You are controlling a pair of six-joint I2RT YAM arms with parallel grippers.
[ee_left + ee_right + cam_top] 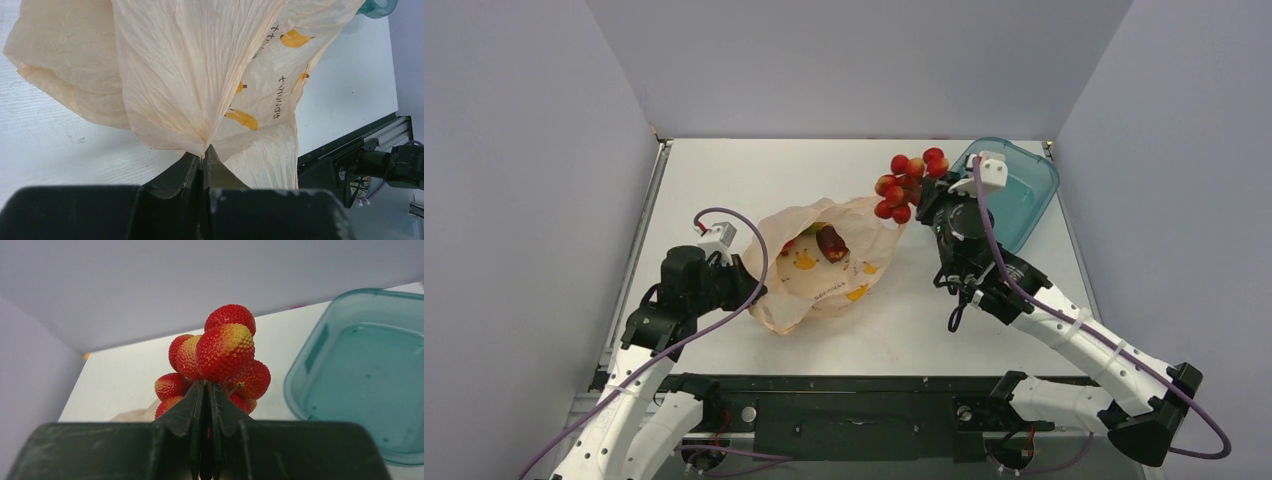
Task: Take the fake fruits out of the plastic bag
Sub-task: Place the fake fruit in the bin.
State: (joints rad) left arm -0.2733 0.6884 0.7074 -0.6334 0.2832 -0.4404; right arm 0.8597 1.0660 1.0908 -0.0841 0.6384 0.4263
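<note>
— Pincers first: right pincer (205,386)?
— Closed tight, fingers all but meeting, on the stem end of the berry cluster (225,347). Holds it up off the table (724,180), between the plastic bag (819,280) and the teal tub (1024,195).
— Left pincer (204,150)?
— Closed fully on a gathered fold of the bag at its near-left end, with the film fanning out from the pinch.
— Pointing of the cluster?
— Long axis slanted in the top view, from near left to far right. Stem toward the fingers, berries away from them.
— Lie of the bag?
— Held up open by its near-left end, left of centre. Long axis also runs from the pinched near-left end to the far right, mouth facing up and toward the cluster.
— Counts?
— One cluster, one bag, one tub, two pincers. Berries too tightly bunched for a sure count.
— Inside the bag?
— One dark maroon fruit (832,243) at the mouth. One red fruit (789,246) to its left, half under the film. A touch of yellow-green between them, kind unclear. Cannot tell about anything deeper.
— Tub?
— Upright in the far right corner, just right of the cluster. Teal floor and walls plain in the right wrist view.
</note>
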